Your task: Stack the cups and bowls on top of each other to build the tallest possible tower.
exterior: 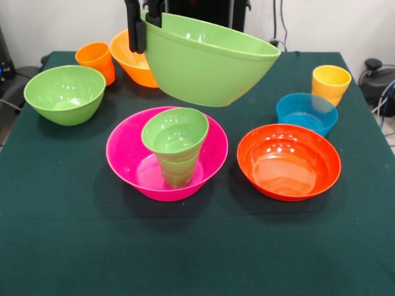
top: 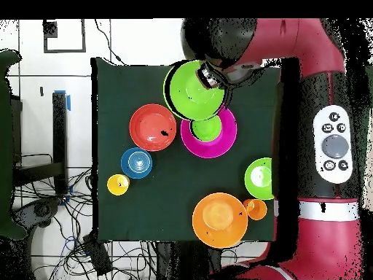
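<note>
Overhead, pincer (exterior: 143, 28) seemingly grips light green bowl (exterior: 207, 61) above pink bowl (exterior: 126, 157).

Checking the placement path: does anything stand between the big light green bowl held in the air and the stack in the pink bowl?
Nothing visible does. The end effector grips the light green bowl by its rim, tilted, above and just in front of the pink bowl. The small green pieces nested there have open air above them.

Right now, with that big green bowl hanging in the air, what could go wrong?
The gripper pinches the large green bowl only by its rim, and the bowl hangs tilted, so it might slip. Below, one green cup sits tilted in another green cup inside the pink bowl; setting the big bowl there could topple them.
</note>
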Motion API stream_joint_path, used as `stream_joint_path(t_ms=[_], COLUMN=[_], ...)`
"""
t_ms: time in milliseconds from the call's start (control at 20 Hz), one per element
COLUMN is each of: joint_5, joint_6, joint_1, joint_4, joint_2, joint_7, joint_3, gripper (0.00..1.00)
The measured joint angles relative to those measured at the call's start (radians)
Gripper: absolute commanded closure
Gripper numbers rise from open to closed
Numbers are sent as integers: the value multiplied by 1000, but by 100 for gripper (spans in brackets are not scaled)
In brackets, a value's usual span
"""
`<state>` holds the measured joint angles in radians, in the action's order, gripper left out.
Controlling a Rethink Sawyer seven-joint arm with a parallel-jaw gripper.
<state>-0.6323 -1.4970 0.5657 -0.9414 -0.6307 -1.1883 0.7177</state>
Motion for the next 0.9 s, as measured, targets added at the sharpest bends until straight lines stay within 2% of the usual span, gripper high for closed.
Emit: stream_joint_path(t_ms=[900], joint_5=[0], joint_6=[0], joint_1=[18], joint_4=[0], joint_2=[13], joint_7=[38], joint_3=[0], gripper=[100])
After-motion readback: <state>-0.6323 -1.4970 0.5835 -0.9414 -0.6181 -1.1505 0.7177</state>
